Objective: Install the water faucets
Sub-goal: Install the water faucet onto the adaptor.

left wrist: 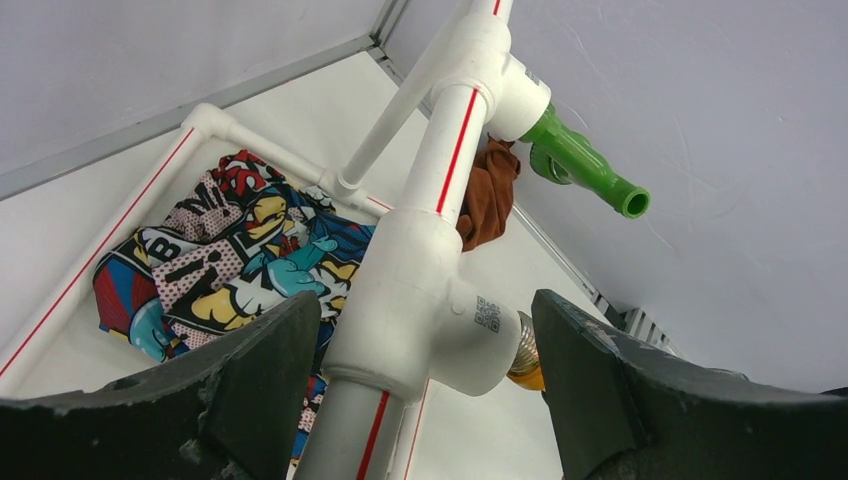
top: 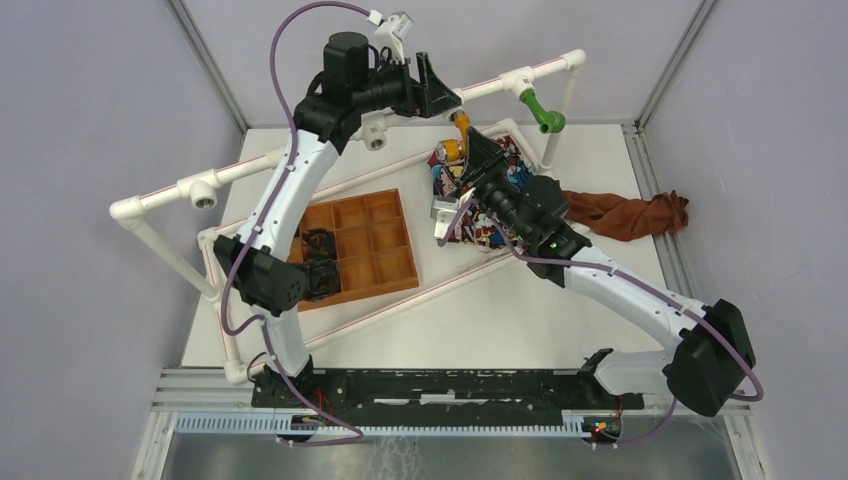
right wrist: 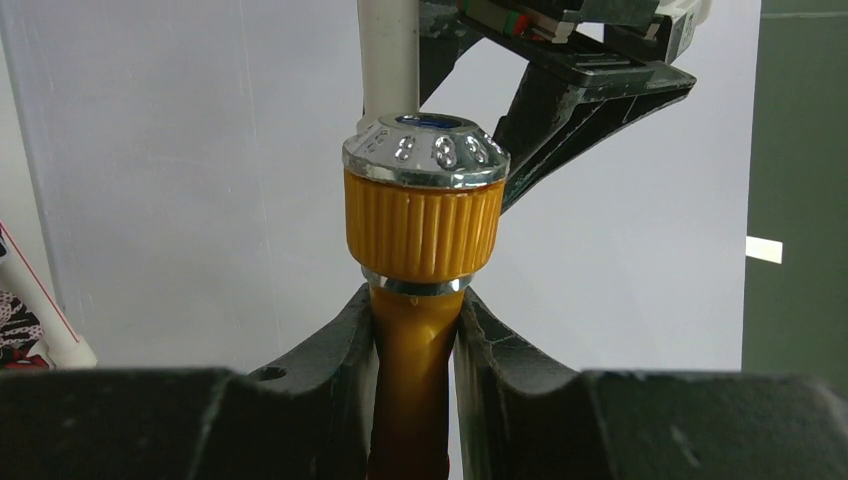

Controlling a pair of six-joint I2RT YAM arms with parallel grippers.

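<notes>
The orange-yellow faucet [top: 452, 143] is held in my right gripper [top: 468, 152] just below the raised white pipe. In the right wrist view the fingers [right wrist: 350, 350] are shut on its stem [right wrist: 418, 390], with the ribbed knob [right wrist: 423, 225] above them. My left gripper [top: 437, 95] is open and straddles a white T-fitting [left wrist: 420, 290] on that pipe. The orange faucet's metal thread [left wrist: 524, 356] sits at this fitting's side opening. The green faucet [top: 541, 110] is screwed into the T-fitting further right; it also shows in the left wrist view [left wrist: 585, 170].
The white pipe frame [top: 160, 205] spans the table, with open T-fittings at the left [top: 205, 190] and middle [top: 375, 132]. An orange compartment tray [top: 375, 250] lies inside it. A comic-print cloth [top: 490, 225] and a brown cloth [top: 630, 215] lie at the right.
</notes>
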